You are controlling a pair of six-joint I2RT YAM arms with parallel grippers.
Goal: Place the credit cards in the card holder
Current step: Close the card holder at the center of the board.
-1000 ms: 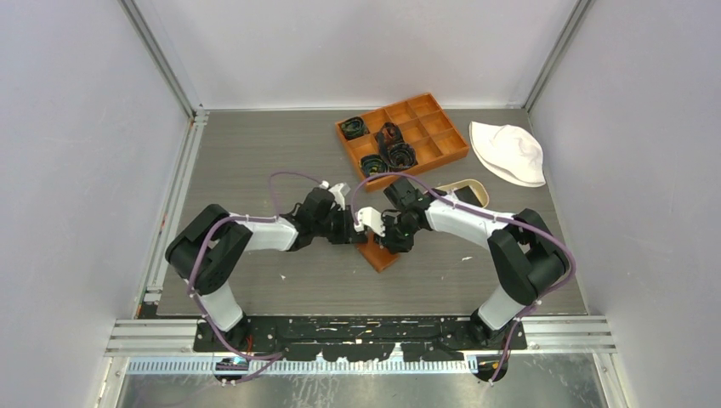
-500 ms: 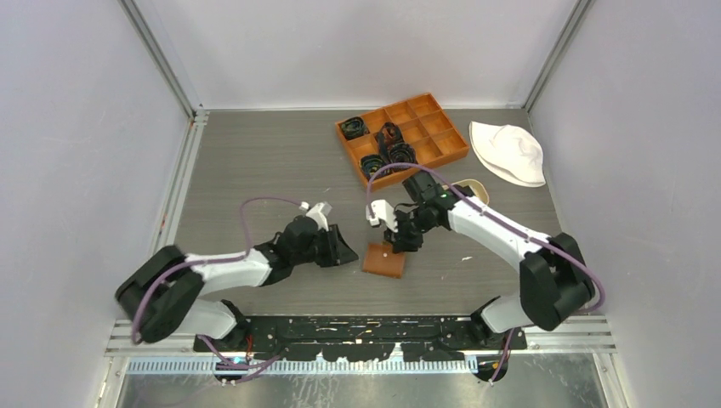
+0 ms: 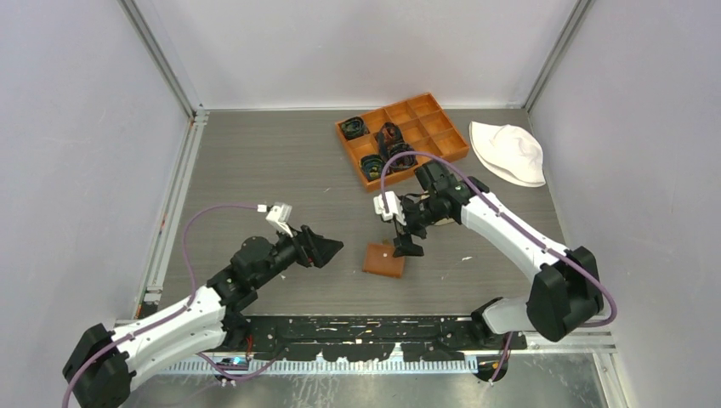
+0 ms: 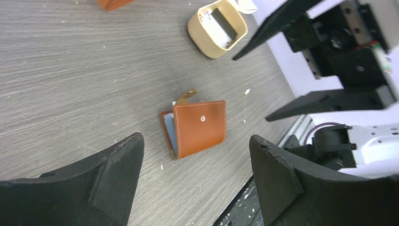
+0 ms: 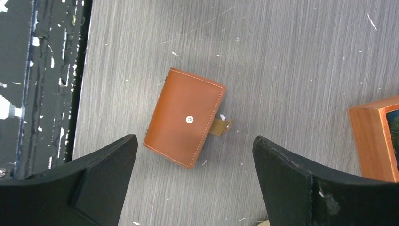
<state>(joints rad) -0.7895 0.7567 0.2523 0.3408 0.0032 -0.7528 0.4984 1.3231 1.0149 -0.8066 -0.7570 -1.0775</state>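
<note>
The card holder [image 3: 384, 260], a brown leather wallet, lies folded shut on the table with its snap button up and its tan strap [image 5: 221, 126] sticking out unfastened. The bluish edge of a credit card [image 4: 168, 133] shows inside its open side; no loose cards are in view. My left gripper [image 3: 330, 248] hovers open to the left of the holder [image 4: 200, 127], apart from it. My right gripper [image 3: 406, 241] hangs open well above the holder's far edge [image 5: 184, 123], holding nothing. The left wrist view shows the left gripper [image 4: 196, 142] empty, and the right wrist view shows the right gripper [image 5: 194, 140] empty.
An orange compartment box [image 3: 404, 136] with dark coiled items stands at the back. A white hat [image 3: 510, 151] lies to its right. A beige oval tray [image 4: 217, 29] sits beyond the holder, under the right arm. The black base rail [image 5: 42, 70] runs along the near table edge.
Both grippers let go of the card holder and opened wide. The left arm rose and moved slightly left, the right arm lifted away to the right. The holder now lies on the table.
</note>
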